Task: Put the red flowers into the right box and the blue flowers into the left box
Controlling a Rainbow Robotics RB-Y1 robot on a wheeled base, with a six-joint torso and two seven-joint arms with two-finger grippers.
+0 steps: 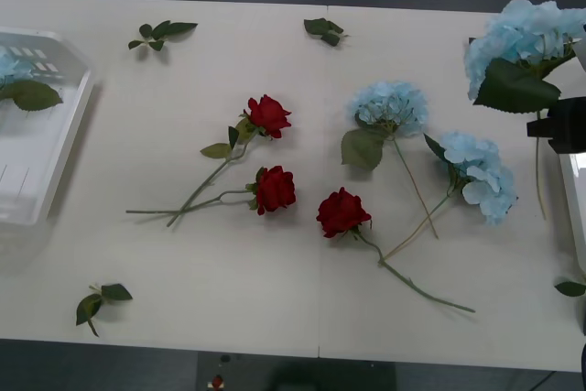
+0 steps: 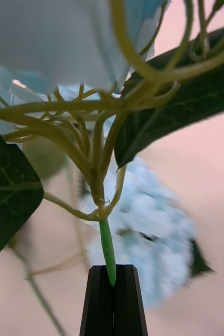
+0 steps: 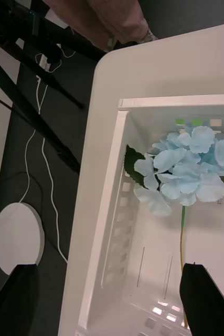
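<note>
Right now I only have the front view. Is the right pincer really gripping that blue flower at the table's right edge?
Observer: Yes. The right wrist view shows the right pincer shut on the green stem of the held blue flower, just below where the stem branches.
Operator: Where is the left pincer?
Observer: The left pincer is open and hangs above the left box.
Operator: What is lying in that box?
Observer: One boxed blue flower lies there, its head fully inside the rim and its stem running toward the pincer.
</note>
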